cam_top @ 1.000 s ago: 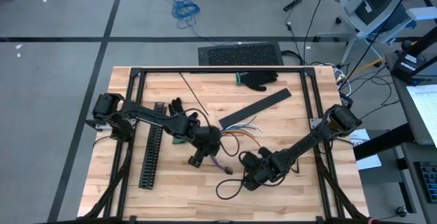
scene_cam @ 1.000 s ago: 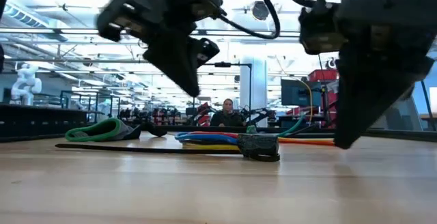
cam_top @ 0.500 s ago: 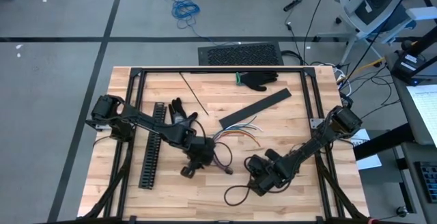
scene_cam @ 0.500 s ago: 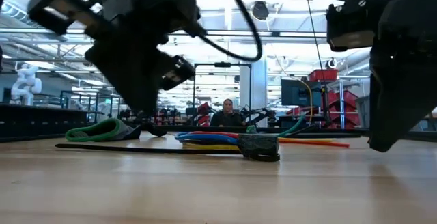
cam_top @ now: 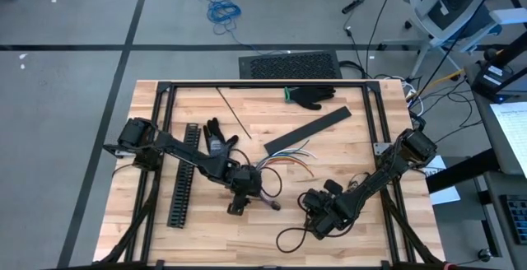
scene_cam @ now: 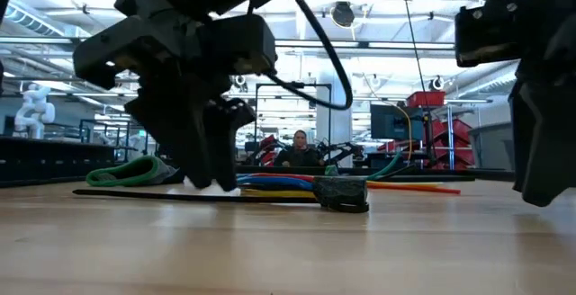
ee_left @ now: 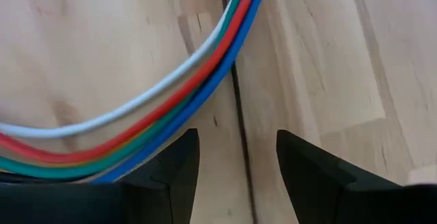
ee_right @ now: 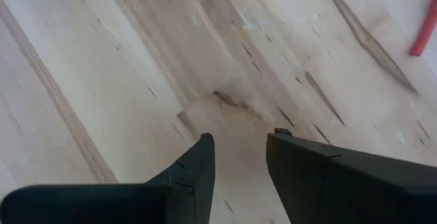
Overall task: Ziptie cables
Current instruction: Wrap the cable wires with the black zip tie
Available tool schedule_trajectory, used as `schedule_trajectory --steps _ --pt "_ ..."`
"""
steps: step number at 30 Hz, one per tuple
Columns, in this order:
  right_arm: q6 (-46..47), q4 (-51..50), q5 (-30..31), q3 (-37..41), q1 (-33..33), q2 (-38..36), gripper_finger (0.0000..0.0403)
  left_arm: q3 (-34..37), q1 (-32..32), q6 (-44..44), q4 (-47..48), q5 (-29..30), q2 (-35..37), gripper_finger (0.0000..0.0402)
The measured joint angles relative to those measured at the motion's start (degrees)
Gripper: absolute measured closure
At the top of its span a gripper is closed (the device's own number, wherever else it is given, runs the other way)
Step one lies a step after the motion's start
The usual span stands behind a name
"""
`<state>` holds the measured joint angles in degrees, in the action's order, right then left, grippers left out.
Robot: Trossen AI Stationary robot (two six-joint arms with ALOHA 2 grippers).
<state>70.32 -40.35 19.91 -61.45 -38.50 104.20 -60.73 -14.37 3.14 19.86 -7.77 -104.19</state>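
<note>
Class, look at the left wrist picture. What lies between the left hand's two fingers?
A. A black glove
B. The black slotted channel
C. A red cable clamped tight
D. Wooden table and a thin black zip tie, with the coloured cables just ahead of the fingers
D: the left hand stands part open over the wooden table with a thin black zip tie between its fingers, and the cables, white, red, green and blue, curve past just ahead of its fingers, not gripped.

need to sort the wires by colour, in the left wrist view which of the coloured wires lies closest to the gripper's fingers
The blue wire. It runs along the outer edge of the cables, on the side toward the left gripper, with green, red and white stacked beyond it in turn.
</note>
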Motion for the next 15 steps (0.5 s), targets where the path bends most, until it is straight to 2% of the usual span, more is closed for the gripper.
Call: schedule_trajectory --steps 4,9,15 --pt "-0.04 -1.30 -0.01 0.00 -0.60 -0.02 0.0281 -0.10 -1.49 2.54 -0.26 2.47 -1.90 0.0212" --pt "0.11 -2.39 0.75 -0.01 -0.64 -0.04 0.0281 -0.39 -3.63 5.61 -0.79 10.78 -6.05 0.0215" --pt "0.55 -2.43 0.79 -0.02 -0.64 -0.04 0.0282 -0.85 -5.05 7.25 -2.61 13.59 -9.78 0.0262"
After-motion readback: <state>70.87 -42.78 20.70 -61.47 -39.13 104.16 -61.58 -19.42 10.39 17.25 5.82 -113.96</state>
